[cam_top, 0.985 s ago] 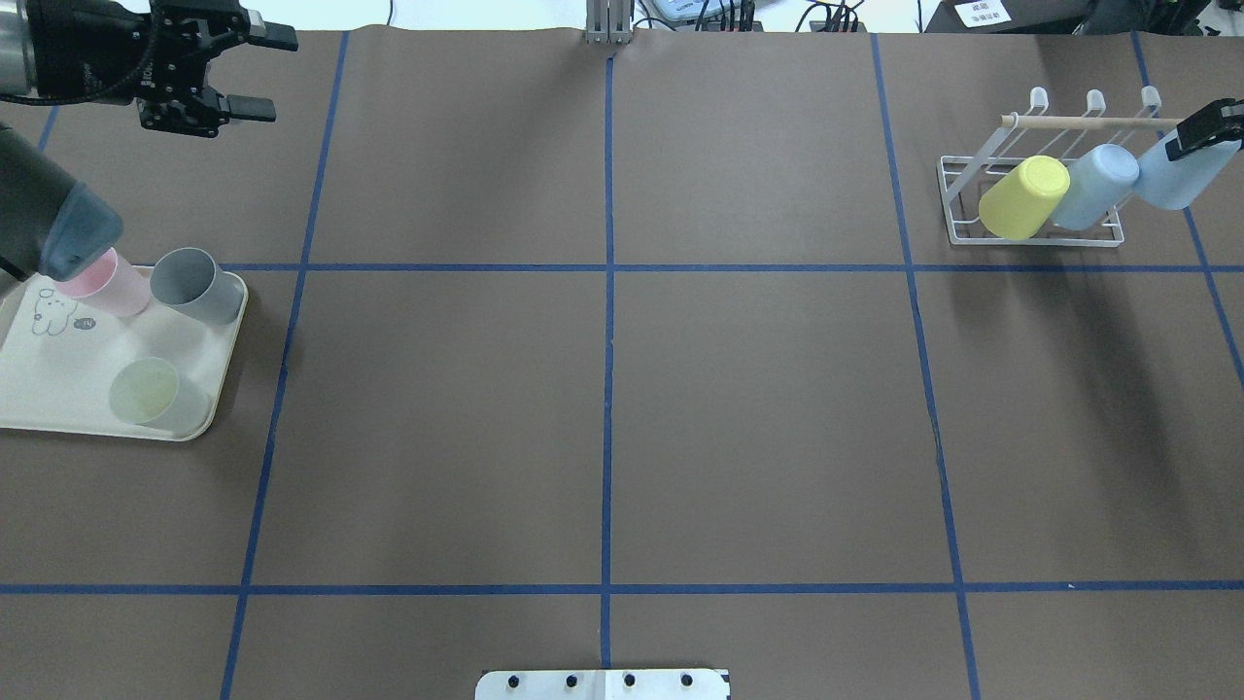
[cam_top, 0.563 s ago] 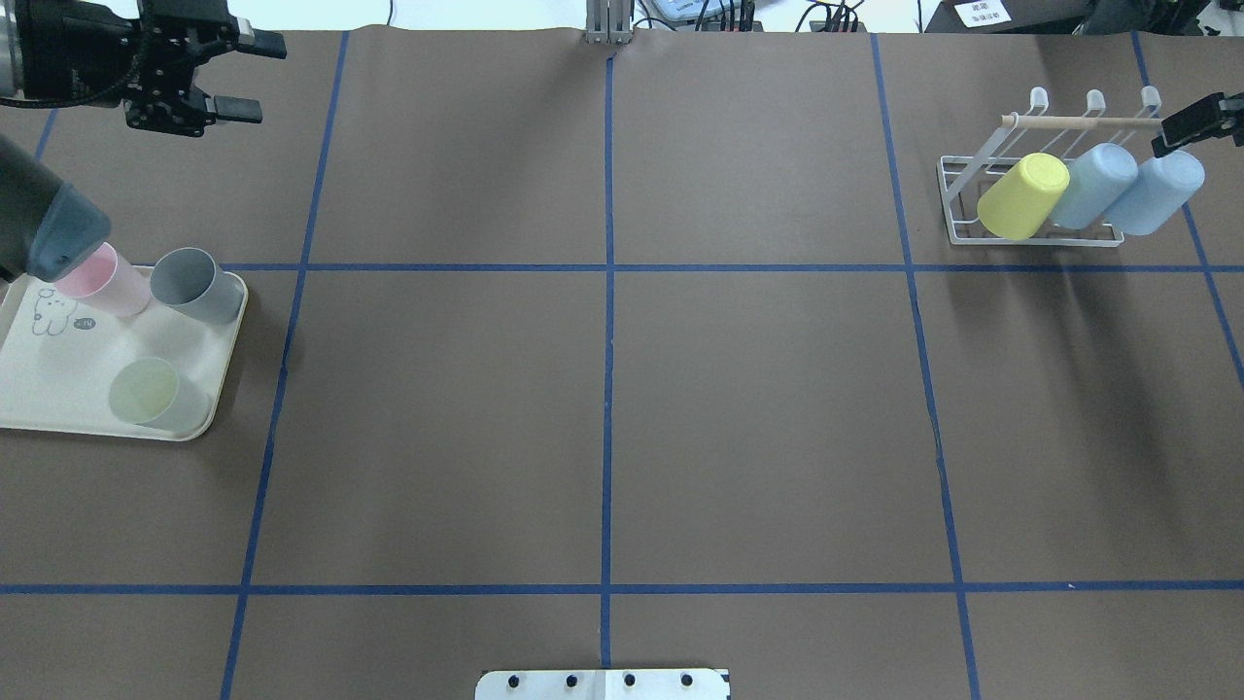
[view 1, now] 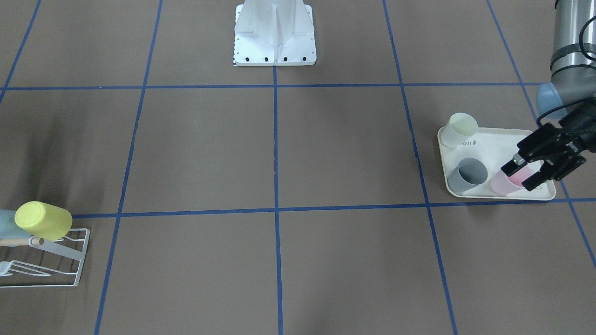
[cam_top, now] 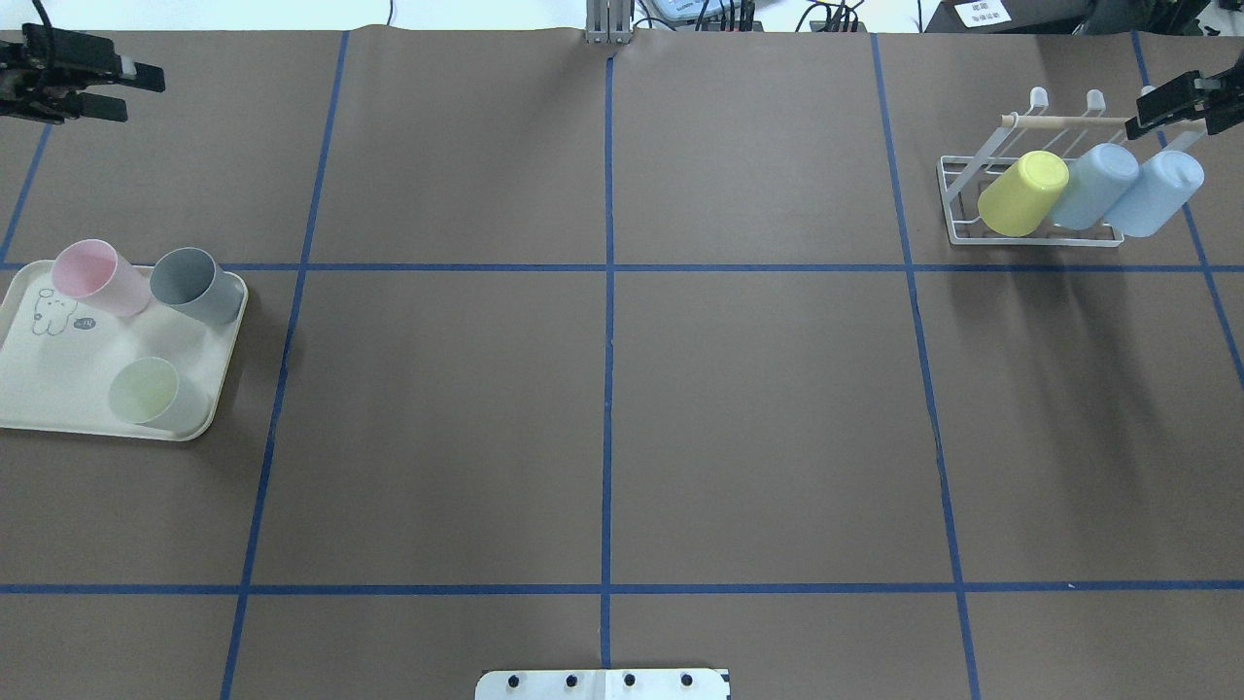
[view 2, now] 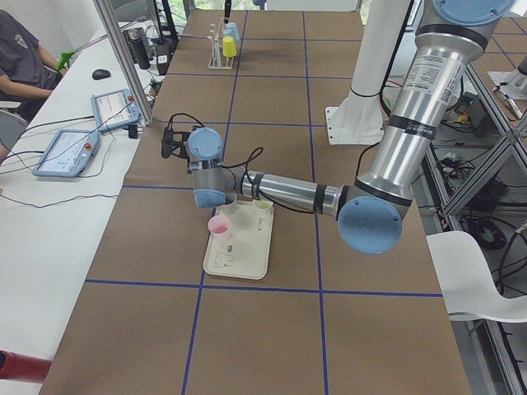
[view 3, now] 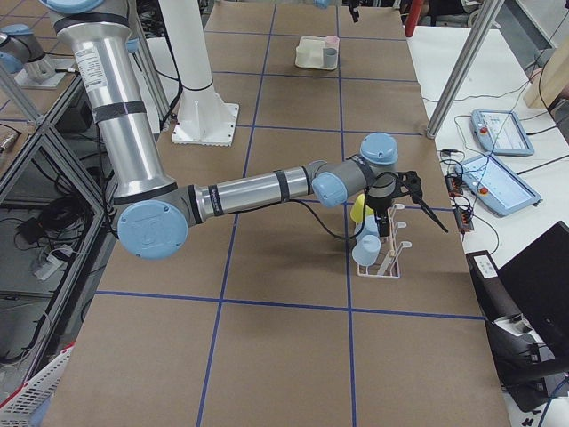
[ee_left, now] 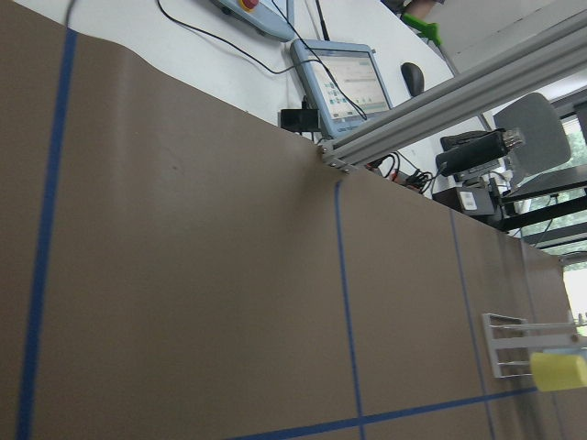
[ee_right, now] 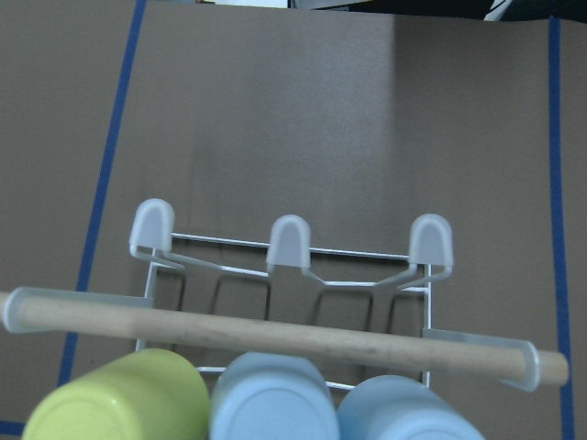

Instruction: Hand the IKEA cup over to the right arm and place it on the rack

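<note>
Both pairs of fingers are spread and hold nothing; 3 cups lean on the rack point(ee_right: 291, 246).
The left gripper's point(cam_top: 139, 90) fingers point(cam_top: 136, 70) stand wide apart in the air, on the far side of the tray point(cam_top: 58, 389), touching nothing. The right gripper point(cam_top: 1181, 97) hovers by the rack's wooden dowel point(ee_right: 275, 335); the exterior right view shows its fingers splayed, clear of the end blue cup point(cam_top: 1155, 192). That cup leans base-up on the rack beside a second blue cup point(cam_top: 1096, 185) and a yellow cup point(cam_top: 1020, 194). On the tray stand a pink cup point(cam_top: 92, 277), a grey cup point(cam_top: 194, 284) and a pale green cup point(cam_top: 151, 394).
</note>
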You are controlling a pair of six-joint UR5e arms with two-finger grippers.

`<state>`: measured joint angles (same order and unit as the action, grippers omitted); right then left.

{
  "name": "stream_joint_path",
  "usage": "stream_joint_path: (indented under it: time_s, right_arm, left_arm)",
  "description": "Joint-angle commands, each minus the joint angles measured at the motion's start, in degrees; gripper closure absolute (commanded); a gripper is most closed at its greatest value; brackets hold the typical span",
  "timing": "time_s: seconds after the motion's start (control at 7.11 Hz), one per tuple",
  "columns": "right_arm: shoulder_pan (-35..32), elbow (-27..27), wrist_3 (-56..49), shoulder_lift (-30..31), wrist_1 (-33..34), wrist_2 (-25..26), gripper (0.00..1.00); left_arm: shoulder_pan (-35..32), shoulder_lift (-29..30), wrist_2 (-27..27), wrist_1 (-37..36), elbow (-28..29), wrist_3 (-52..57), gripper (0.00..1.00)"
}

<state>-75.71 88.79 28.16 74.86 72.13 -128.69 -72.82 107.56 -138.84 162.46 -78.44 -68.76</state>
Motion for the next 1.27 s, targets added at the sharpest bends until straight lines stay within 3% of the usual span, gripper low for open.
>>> stream_joint_path:
  time_s: [0.0, 0.42, 0.7, 1.13]
  right_arm:
    - [1.0, 2.4, 5.2, 0.1, -0.1, -4.3, 0.01]
    - [2.3, 4.6, 7.9, 0.7, -0.2, -6.0, 0.01]
    - [3.0, 4.7, 8.0, 0.7, -0.1, -6.0, 0.01]
    - [3.2, 4.9, 8.0, 1.1, -0.1, -6.1, 0.01]
  left_arm:
    - [-2.1, -1.3, 0.6, -11.0, 0.7, 17.5, 0.01]
    - [-2.0, -4.0, 8.8, -25.0, 0.3, 37.1, 0.07]
    - [-1.5, -4.5, 10.6, -38.9, 0.1, 47.0, 0.11]
    - [2.0, -7.2, 9.7, -42.5, -0.5, 46.2, 0.24]
